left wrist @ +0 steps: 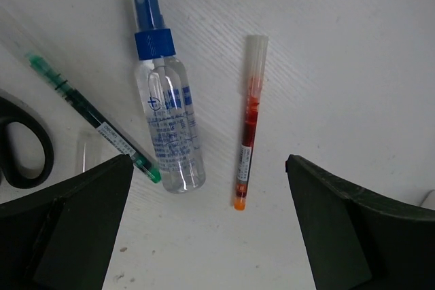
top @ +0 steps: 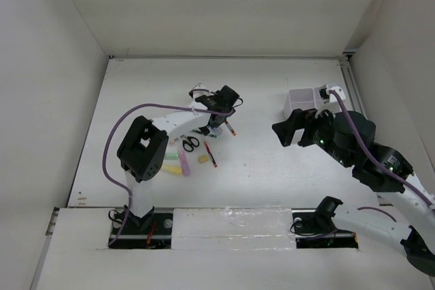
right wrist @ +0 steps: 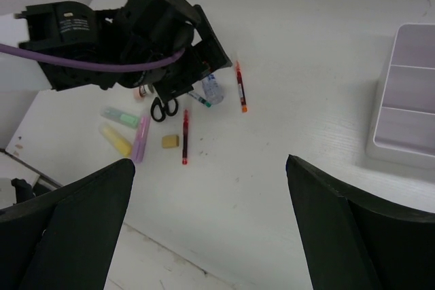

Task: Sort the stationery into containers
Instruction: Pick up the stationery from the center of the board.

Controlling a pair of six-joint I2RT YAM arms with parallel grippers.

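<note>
My left gripper hangs open just above the table, over a blue-capped clear spray bottle and a red pen with an orange end. A green pen and black scissors lie to its left. Nearer the arms lie another red pen, a tan eraser and pink, yellow and green markers. The white divided container stands at the right. My right gripper is raised and open beside it, with nothing between its fingers.
The enclosure's white walls stand on the left, back and right of the table. The left arm's purple cable loops out over the table's left part. A raised ledge runs along the near edge between the arm bases.
</note>
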